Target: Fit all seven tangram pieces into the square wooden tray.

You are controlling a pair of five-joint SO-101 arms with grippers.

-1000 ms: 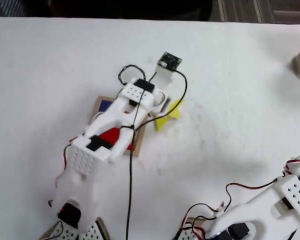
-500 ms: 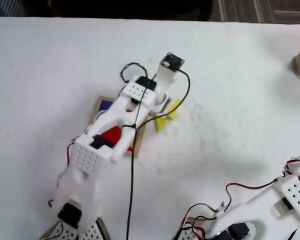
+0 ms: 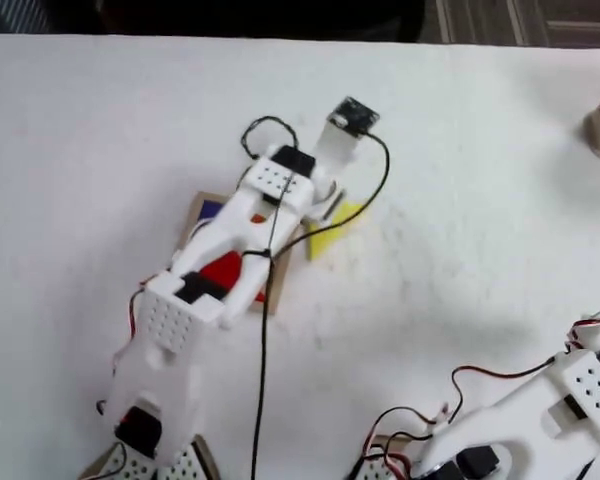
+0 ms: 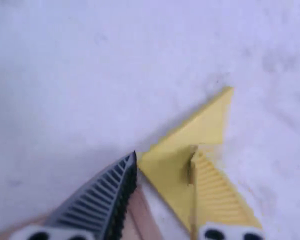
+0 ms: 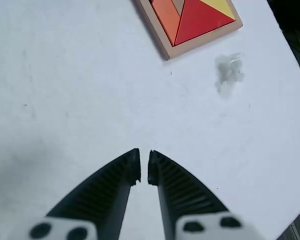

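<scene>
1. Set jaws of left gripper (image 4: pixel 162 152) apart astride corner of flat yellow triangle piece (image 4: pixel 190 132), lying just beside square wooden tray (image 5: pixel 158 37); likely for grasp.
2. Parked right gripper (image 5: pixel 144 152) aside, jaws nearly together, empty, probably out of way.

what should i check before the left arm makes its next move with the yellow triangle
1. Yellow triangle in the tray: not ok, it lies on the table beside it.
2. Left tool at the triangle: ok.
3. Firm hold on the triangle: cannot tell.
4. Free slot in the tray: cannot tell, the left arm covers it.
5. Right tool out of the way: ok, shut, apart from the tray.
</scene>
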